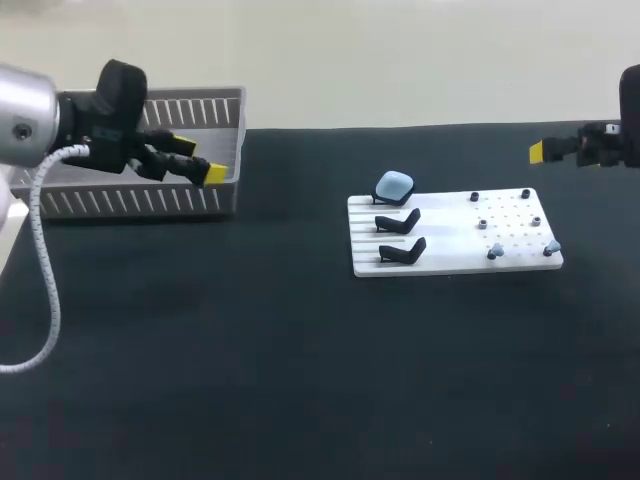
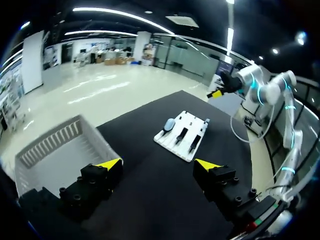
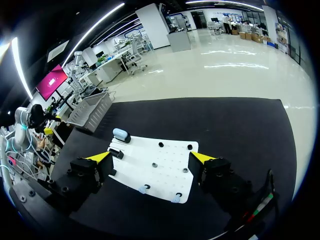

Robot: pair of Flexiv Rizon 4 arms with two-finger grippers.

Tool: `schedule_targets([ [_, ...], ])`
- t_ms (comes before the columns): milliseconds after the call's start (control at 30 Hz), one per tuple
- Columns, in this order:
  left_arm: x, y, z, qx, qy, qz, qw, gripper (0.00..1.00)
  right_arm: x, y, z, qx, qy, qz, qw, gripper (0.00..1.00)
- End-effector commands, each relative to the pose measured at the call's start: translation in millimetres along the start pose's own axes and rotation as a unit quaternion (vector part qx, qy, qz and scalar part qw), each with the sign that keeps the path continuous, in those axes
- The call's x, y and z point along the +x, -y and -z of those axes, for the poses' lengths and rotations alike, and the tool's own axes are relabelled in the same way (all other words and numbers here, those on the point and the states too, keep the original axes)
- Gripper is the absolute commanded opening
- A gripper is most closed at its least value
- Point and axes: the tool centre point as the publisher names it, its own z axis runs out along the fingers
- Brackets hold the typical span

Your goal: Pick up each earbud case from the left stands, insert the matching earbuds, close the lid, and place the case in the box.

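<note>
A light blue earbud case [image 1: 394, 186] sits on the rearmost of three black stands on the white board [image 1: 450, 245]; the other two stands [image 1: 398, 222] are bare. Small dark earbuds [image 1: 474, 197] and pale blue earbuds [image 1: 494, 252] rest on the board's right half. My left gripper [image 1: 200, 158] hangs open by the grey basket's right end, far left of the board. My right gripper [image 1: 545, 150] hovers beyond the board's back right corner. The left wrist view shows its gripper [image 2: 157, 165] open above the dark table, with the case [image 2: 169, 123] far ahead. The right gripper [image 3: 151, 159] is open above the board [image 3: 165, 172], the case [image 3: 120, 134] ahead.
A grey slatted basket [image 1: 130, 205] [image 2: 47, 145] [image 3: 92, 106] stands at the back left of the black table; it also shows beside the left gripper and far beyond the board. A white cable hangs from my left arm [image 1: 40, 250].
</note>
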Motion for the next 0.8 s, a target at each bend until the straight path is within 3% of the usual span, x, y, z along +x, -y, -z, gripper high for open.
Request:
schedule_targets([
  [33,-2.0,-9.2,-9.3,0.112,0.017,-0.108,0.988,1.0,0.1,-0.2,0.5,0.001,0.0,0.0,1.0,1.0],
  [433,-18.1,-26.7,-30.5,0.159,0.011,-0.204,0.966,1.0,0.1,-0.2,0.5,0.001,0.0,0.0,1.0,1.0],
  [800,-23.7,-23.9,-34.4,0.151,-0.001,-0.203,0.967,1.0,0.1,-0.2,0.5,0.001,0.0,0.0,1.0,1.0],
])
